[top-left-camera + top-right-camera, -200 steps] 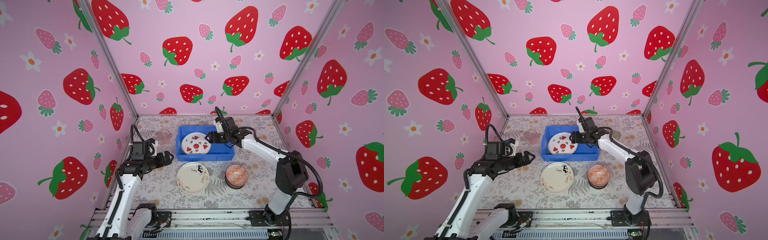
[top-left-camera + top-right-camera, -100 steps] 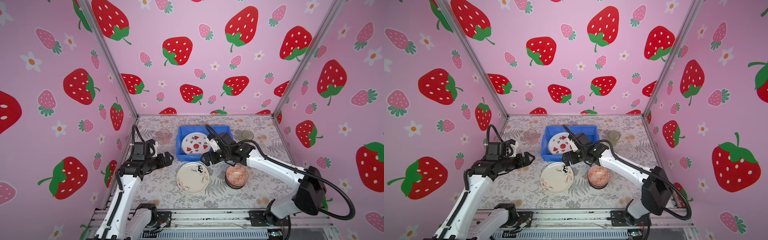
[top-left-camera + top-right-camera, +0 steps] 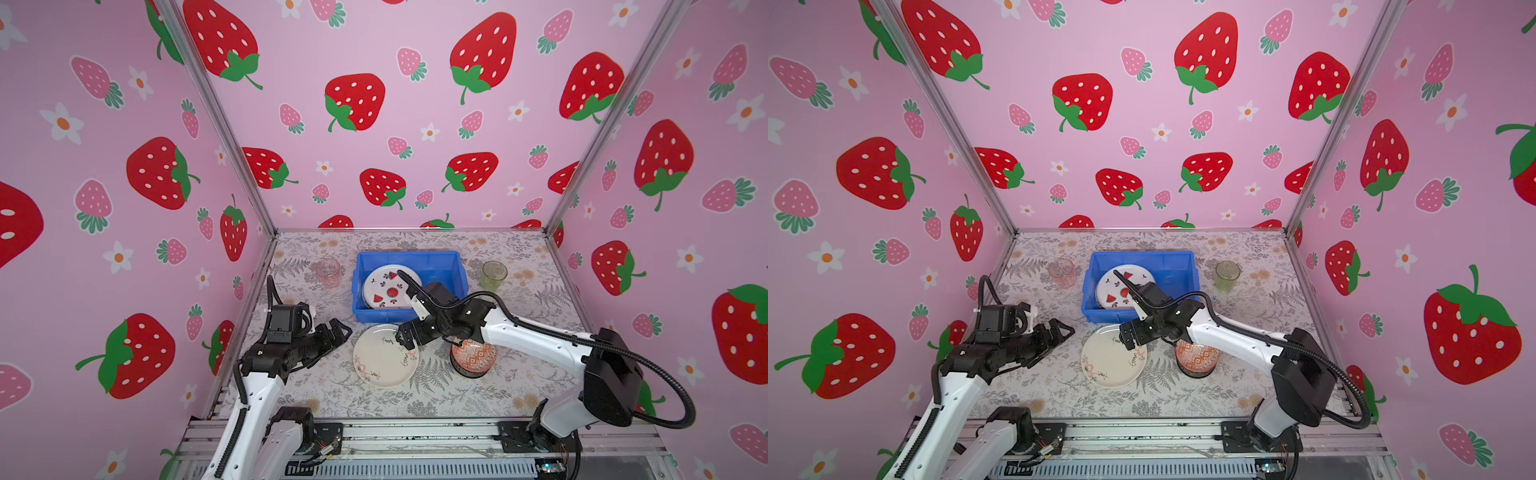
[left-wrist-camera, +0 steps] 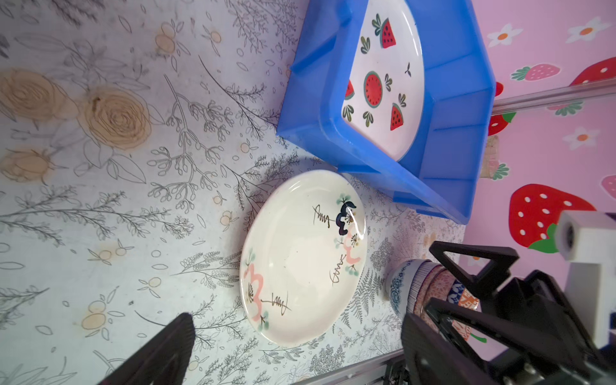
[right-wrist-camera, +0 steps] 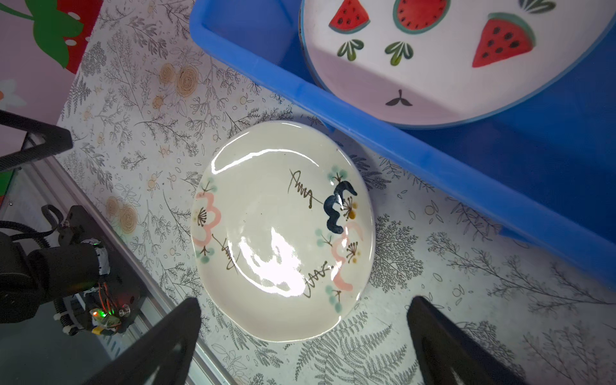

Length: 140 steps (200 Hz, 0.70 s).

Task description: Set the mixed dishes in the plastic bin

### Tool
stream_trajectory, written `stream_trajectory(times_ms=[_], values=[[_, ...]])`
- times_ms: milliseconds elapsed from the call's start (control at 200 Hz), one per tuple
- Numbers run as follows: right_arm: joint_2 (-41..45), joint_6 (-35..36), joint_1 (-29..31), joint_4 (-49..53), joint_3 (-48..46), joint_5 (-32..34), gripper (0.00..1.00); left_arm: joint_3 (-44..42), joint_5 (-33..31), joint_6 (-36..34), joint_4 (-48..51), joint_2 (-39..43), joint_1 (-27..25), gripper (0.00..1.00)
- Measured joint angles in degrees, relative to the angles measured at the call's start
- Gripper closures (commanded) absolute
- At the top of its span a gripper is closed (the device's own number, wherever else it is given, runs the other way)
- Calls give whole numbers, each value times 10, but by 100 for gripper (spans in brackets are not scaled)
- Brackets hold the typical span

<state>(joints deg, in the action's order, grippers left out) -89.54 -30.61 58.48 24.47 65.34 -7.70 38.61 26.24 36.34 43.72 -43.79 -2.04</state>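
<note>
1. The orange bowl [image 3: 473,359], on the near right of the surface [image 3: 519,386], is partly hidden by the right arm [image 3: 536,334].
2. A bit of the watermelon plate [image 3: 382,286] is covered by a black cable [image 3: 409,281]. The plate is seen in the left part of the blue bin [image 3: 444,270].
3. Brown scribbles on the cream plate [image 3: 380,361] cannot be read as words.
4. The right gripper [image 3: 405,338] is spread wide over the far right edge of the cream plate, just near of the bin. Nothing is held. It touches nothing.
5. The left gripper [image 3: 338,330] is spread wide and empty, just left of that plate.
6. The pink cup [image 3: 328,272] is stood left of the bin, the green cup [image 3: 493,275] right.
</note>
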Motion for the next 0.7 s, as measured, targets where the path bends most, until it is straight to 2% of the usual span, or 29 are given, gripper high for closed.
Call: stream_trajectory(times_ms=[185,435,700], values=[[-23,-11,8,-13,-5,0,0,-40,16,39,-27,11,-15,1],[-54,-22,8,-16,-5,8,1,-100,18,81,-90,-5,-68,1],[-87,-26,8,-18,-16,6,1,-126,16,115,-148,-24,-108,1]])
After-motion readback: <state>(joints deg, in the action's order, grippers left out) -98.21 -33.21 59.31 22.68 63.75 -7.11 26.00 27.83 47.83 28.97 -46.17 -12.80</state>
